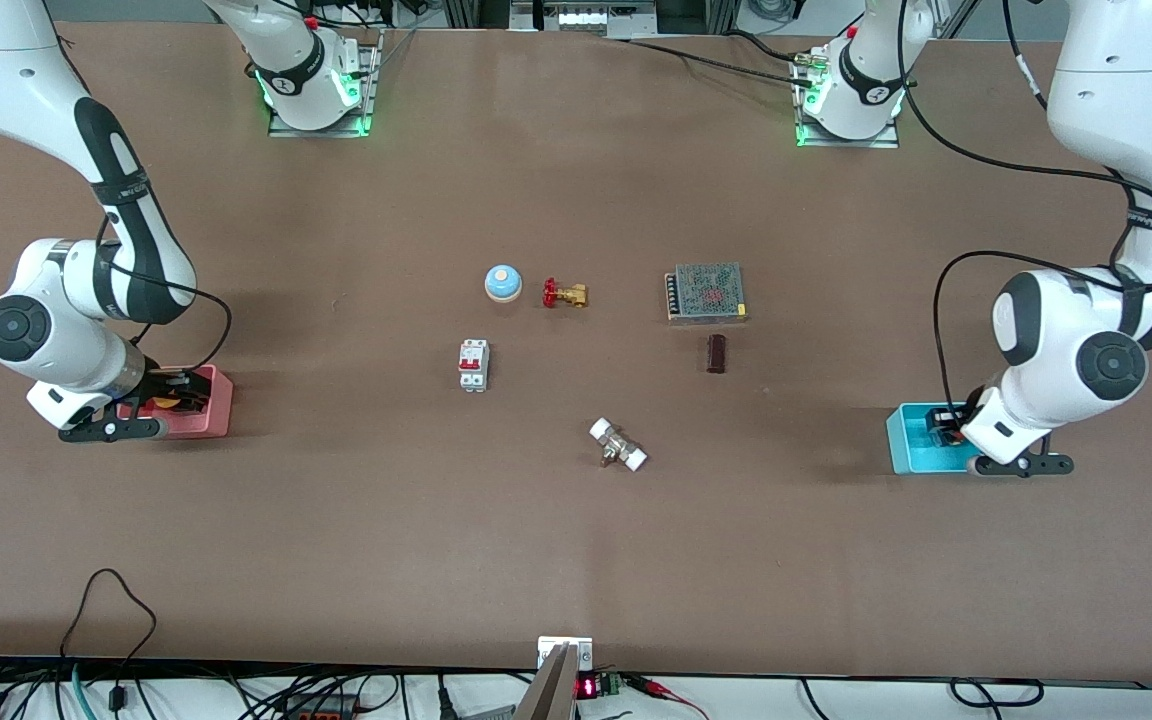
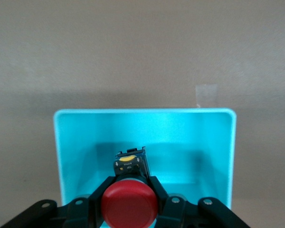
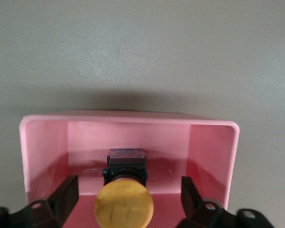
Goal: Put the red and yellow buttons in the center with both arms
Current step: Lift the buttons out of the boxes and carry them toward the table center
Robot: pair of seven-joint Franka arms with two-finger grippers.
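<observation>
1. Fingers of the left gripper (image 2: pixel 129 199) pinched the red mushroom-capped push button (image 2: pixel 129 205) inside the cyan square plastic bin (image 2: pixel 145 116).
2. Fingers of the right gripper (image 3: pixel 125 199) stood spread around the orange-yellow mushroom-capped push button (image 3: pixel 124 206) in the pink square plastic bin (image 3: pixel 128 121).
3. Neither button had reached the brown tabletop's center (image 1: pixel 576 400); both lifts and placements remained.
4. Print on the red button's small yellow label was unreadable.

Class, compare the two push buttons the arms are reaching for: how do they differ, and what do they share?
The red button lies in the cyan bin; the yellow button lies in the pink bin. The left gripper is shut on the red button; the right gripper is open around the yellow one. Both have mushroom caps on black bodies.
</observation>
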